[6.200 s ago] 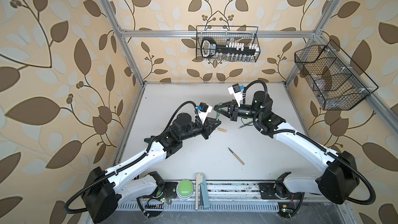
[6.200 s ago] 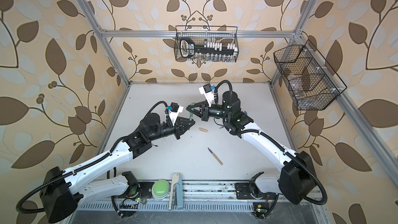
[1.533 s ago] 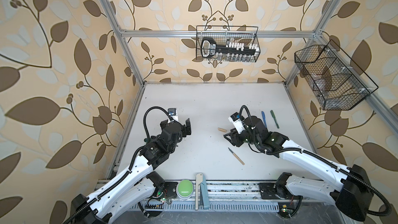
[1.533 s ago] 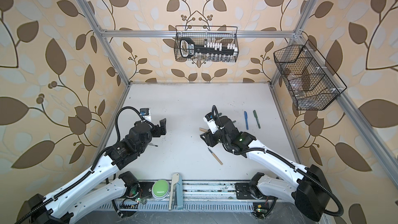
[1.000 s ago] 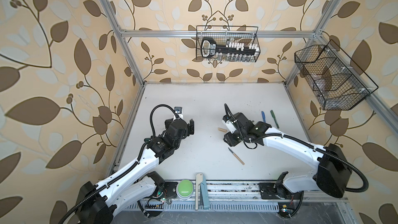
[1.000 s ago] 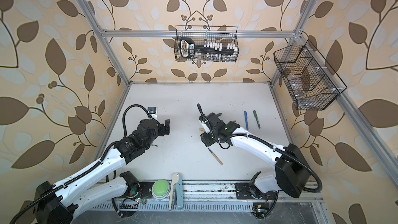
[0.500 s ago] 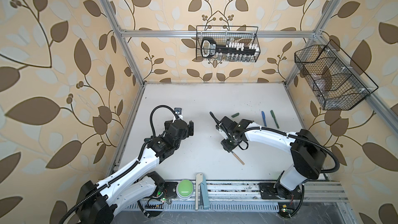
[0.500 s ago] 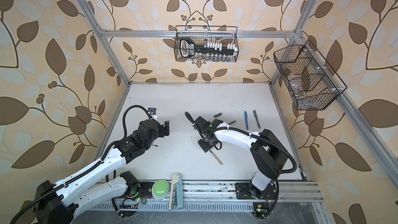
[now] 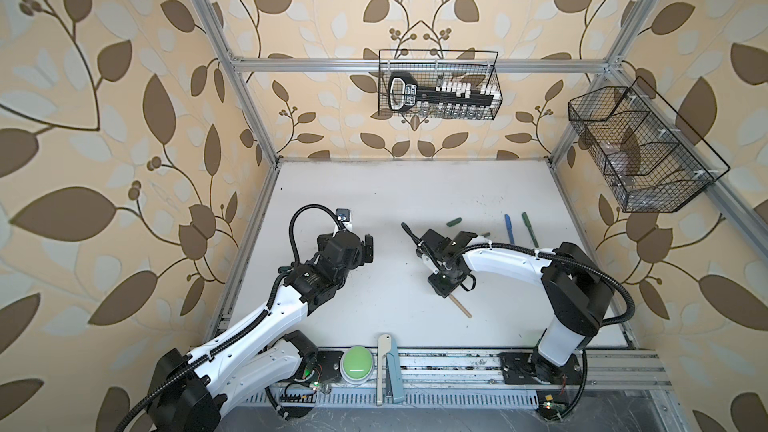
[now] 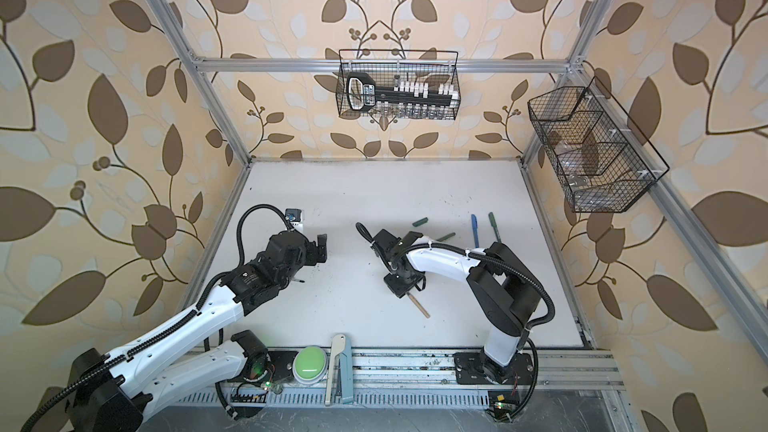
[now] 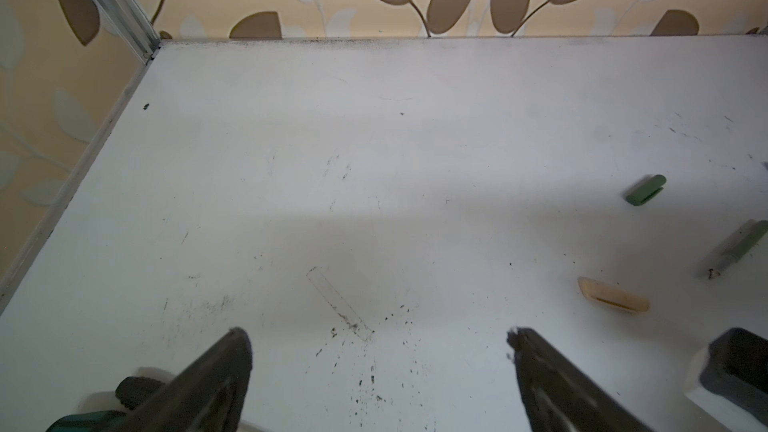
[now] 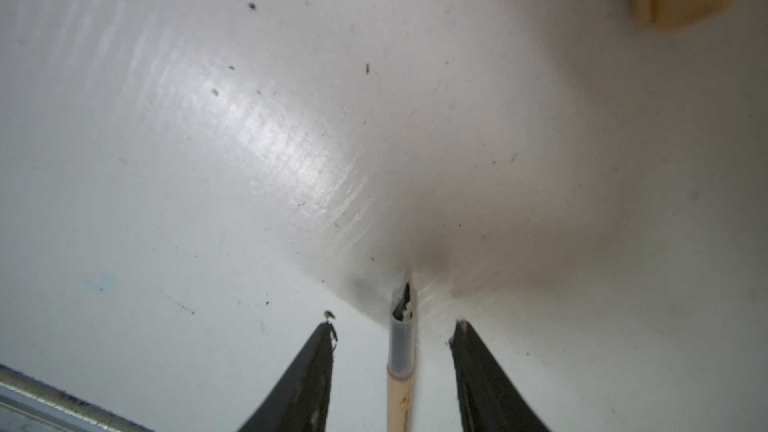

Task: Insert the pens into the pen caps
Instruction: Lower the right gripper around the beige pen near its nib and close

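Tan pen [image 12: 401, 367] is the one in play: it lies flat on the table [image 9: 374, 201], lower middle of the white surface in both top views. The right fingers [image 12: 307, 380] straddle it about half open with a gap on each side, so nothing's pinched yet. I'd call this the pick-up step. Next it needs a squeeze on the barrel, a lift, then lining the dark tip up with the tan cap [image 11: 613, 295], which sits nearby, at the upper right of the right wrist view. Left fingers [image 11: 208, 380] are spread wide and empty, so they're free for that cap. There's plenty of bare table between the arms. The front rail [image 9: 457, 361] is not far below the pen, and the green cap [image 9: 454, 221] and blue pen [image 9: 509, 228] lie well apart, up right.
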You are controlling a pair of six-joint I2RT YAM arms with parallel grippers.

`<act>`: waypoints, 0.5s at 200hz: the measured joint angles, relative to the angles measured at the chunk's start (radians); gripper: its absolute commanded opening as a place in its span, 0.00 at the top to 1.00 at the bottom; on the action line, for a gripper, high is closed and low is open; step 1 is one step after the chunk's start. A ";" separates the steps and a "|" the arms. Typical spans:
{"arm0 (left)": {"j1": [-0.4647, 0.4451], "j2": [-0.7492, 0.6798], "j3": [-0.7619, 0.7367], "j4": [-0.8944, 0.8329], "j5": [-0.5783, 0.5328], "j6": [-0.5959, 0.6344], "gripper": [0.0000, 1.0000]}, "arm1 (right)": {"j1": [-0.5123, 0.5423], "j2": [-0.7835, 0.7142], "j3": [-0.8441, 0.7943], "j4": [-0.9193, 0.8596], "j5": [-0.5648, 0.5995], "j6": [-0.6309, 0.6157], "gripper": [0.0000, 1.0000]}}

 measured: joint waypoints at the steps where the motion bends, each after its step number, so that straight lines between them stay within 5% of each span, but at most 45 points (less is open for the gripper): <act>1: 0.000 0.000 0.000 0.000 0.001 0.000 0.01 | 0.000 0.001 0.000 0.000 0.000 -0.001 0.53; 100: 0.000 -0.018 0.000 -0.001 0.029 0.002 0.01 | -0.014 0.029 -0.024 0.026 -0.008 0.001 0.65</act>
